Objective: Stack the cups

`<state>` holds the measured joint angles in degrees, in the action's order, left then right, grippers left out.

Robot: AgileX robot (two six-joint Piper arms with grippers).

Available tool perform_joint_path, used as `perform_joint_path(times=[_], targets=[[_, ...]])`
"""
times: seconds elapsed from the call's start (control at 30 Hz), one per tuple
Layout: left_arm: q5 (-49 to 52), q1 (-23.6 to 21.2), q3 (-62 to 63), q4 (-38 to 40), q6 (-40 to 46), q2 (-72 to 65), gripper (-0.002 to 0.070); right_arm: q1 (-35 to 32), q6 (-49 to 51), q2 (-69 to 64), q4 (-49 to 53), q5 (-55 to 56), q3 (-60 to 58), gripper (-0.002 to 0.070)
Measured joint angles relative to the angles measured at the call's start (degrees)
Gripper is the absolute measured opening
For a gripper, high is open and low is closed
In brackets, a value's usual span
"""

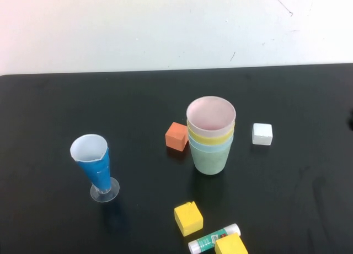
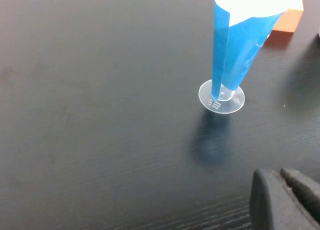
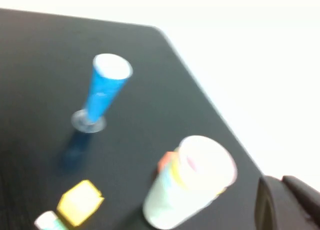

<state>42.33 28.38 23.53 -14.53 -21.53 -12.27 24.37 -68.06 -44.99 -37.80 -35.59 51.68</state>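
Cups: four, nested in one stack (image 1: 210,135), mid-tabletop (image 1: 55,111), pink on top.
Cone glass (image 1: 95,166): one.
Blocks: two yellow, one orange, one white.
Left pincer (image 2: 287,200): over the tabletop near the cone glass, closed and empty.
Right pincer (image 3: 290,205): near the far edge, closed and empty.

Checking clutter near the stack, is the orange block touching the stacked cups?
Apart. The left wrist view shows bare black table between the orange block and the stacked cups. The left claw and right claw show only in their wrist views.

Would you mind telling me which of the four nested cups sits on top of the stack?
The pale pink cup: its open rim is uppermost, nested above the yellow, light blue and sage green cups. Neither gripper is near.
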Motion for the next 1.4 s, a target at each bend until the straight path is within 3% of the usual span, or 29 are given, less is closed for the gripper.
perform_joint_path(times=[0.17, 0.7, 1.1, 1.3, 1.4], targets=[[0.2, 0.0, 0.0, -0.1, -0.1, 0.0, -0.0001, 0.0, -0.4, 5.4, -0.3, 7.7, -9.3, -0.0001], [0.8, 0.0, 0.0, -0.1, -0.1, 0.0, -0.0001, 0.0, -0.4, 6.1, 1.7, 10.3, -25.6, -0.0001], [0.9, 0.0, 0.0, -0.1, -0.1, 0.0, -0.0001, 0.0, -0.6, 15.1, 1.3, 38.3, -36.5, -0.0001], [0.9, 0.0, 0.0, -0.1, -0.1, 0.0, -0.0001, 0.0, 0.0, 18.4, -1.4, 41.8, -37.9, -0.0001], [0.9, 0.0, 0.0, -0.1, -0.1, 0.0, -0.0001, -1.4, 6.7, 24.2, 0.7, 41.1, -41.1, -0.0001]])
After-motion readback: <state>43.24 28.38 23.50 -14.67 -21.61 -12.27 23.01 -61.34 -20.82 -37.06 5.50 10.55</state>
